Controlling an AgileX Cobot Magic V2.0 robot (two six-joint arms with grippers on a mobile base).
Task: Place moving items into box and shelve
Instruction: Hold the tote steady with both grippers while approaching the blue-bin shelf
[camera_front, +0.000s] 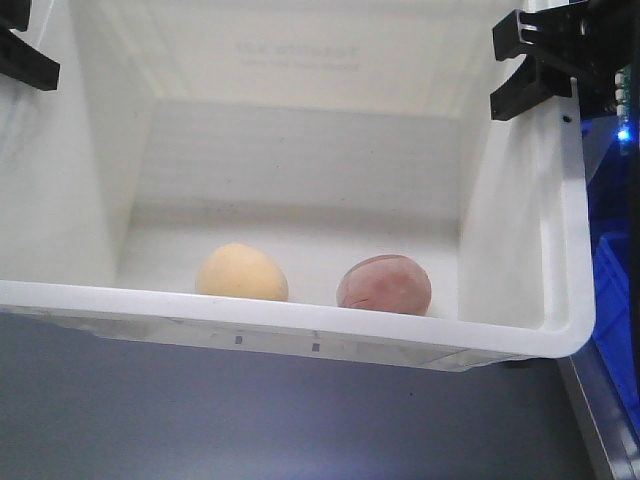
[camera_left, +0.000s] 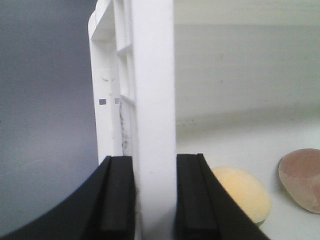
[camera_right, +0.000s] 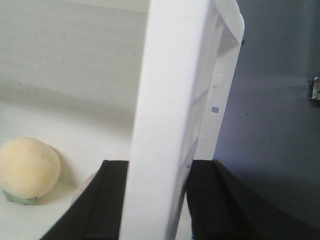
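Looking down into the big white box (camera_front: 300, 322), filling most of the front view. Resting on its floor, close to the lower rim: the yellow lump (camera_front: 242, 272) a little left of the middle, and the pink-red lump (camera_front: 384, 285) a little right of the middle. Side by side, near each other, not touching. Both inside the box.

In the left wrist view, low in the middle: the left gripper (camera_left: 155, 162), squeezing the box's wall. One black finger (camera_left: 117, 195) on the outer side, the other on the inner side, both pressed flat on the white plastic. Narrow, with only the wall in between. To the lower right of that, the same two lumps on the box floor.

In the right wrist view, low in the middle: the right gripper (camera_right: 157, 170), pinching the other wall the same way. One black finger (camera_right: 112, 200) inside the box, one outside. Narrow too, tight on the wall. At the lower left, the yellow lump again.

Faint grey print (camera_front: 295, 55) high on the far wall, too blurry to read. A blue bin (camera_front: 617, 290) at the right edge. A grey surface (camera_front: 250, 420) along the bottom.
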